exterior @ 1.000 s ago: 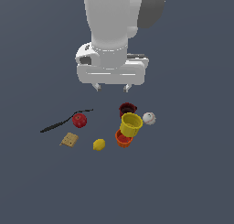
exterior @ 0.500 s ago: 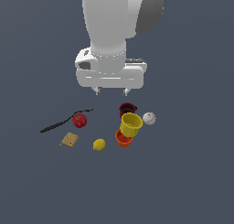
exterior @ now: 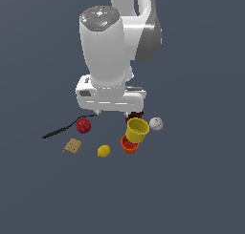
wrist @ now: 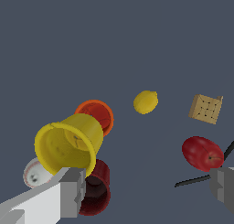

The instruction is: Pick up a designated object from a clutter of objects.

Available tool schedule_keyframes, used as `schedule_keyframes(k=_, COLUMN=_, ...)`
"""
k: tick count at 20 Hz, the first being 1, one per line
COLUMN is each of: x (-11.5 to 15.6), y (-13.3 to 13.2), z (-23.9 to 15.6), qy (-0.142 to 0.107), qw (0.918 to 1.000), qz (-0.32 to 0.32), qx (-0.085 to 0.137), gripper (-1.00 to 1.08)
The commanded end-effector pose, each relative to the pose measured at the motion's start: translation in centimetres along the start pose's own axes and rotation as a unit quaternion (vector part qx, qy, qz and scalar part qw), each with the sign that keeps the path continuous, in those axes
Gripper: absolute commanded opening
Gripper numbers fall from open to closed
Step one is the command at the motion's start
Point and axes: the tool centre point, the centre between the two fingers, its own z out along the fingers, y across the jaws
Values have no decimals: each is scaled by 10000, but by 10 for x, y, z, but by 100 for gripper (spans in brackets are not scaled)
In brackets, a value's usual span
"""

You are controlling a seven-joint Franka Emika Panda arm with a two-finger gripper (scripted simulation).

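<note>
My hand [wrist: 148, 191] hangs open and empty above the cups: yellow cup [wrist: 68, 145] tipped against orange cup [wrist: 97, 116], lemon [wrist: 146, 102] lying apart.

Lemon [wrist: 146, 102] matt; apple [wrist: 201, 153] glossy; wooden block tan, with small holes.

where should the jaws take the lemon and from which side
Probably from straight above, closing across the narrow middle of the lemon. It lies on its side, apart from the wooden block and orange cup, so there looks to be room for the open gripper.
</note>
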Motion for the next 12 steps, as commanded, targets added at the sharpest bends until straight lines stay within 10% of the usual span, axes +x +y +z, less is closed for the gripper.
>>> schedule_keyframes(k=1, x=11, y=6, z=22, qy=15, qw=10000, qz=44, qx=-2, gripper=100)
schedule_keyframes(k=12, x=49, y=36, z=126, qy=97, qw=9997, qz=240, qx=-27, gripper=100)
